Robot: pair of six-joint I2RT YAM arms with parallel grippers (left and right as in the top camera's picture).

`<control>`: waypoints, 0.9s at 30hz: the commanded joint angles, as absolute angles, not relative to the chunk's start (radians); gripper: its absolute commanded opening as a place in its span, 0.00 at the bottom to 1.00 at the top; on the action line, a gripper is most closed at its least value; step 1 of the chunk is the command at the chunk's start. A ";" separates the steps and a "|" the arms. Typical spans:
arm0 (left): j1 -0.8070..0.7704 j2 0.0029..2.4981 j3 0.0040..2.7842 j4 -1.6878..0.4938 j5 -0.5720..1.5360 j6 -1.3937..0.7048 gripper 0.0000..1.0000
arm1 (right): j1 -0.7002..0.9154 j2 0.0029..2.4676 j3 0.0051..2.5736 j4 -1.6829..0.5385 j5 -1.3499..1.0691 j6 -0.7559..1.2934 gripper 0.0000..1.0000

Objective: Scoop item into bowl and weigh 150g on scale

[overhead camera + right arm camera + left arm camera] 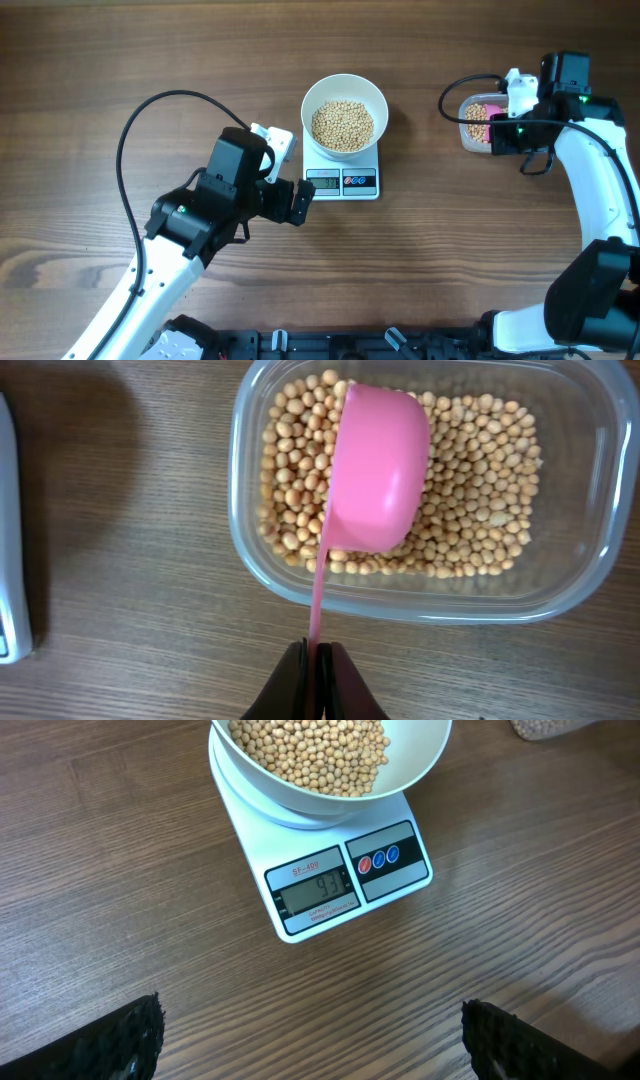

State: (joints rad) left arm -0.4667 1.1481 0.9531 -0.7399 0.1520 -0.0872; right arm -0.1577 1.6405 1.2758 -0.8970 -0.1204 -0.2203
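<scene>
Wood-grain desk [100,60], seen from overhead and from both wrists. The right pincer [318,655] is clamped tight on the thin handle of a pink scoop [375,470]. The scoop's cup hangs over the tan beans [470,490] in a clear plastic tub [590,575]. Whether the cup touches them cannot be told. The tub sits near the desk's far right corner, well apart from the scale [400,860].

The left pincer [310,1010] is spread wide and grips nothing. Its two black fingers [120,1040] show at the bottom corners of the wrist view, just in front of the scale. The small white scale stands at the middle of the desk, toward the far edge, with its front panel facing the near edge. Its grey display [318,890] shows digits that look like 93, beside a dark panel with red and blue buttons. A round white bowl [420,765] rests on the scale, holding a mound of the same beans that leaves its upper wall bare.
</scene>
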 commanded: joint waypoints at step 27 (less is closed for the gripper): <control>-0.470 1.148 0.957 -0.737 0.164 -0.067 1.00 | -0.367 1.698 1.266 -0.921 -0.537 -0.205 0.04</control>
State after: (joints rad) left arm -0.4667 1.1481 0.9531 -0.7399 0.1520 -0.0872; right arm -0.3508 1.6798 1.2755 -0.9192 -0.4458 -0.2089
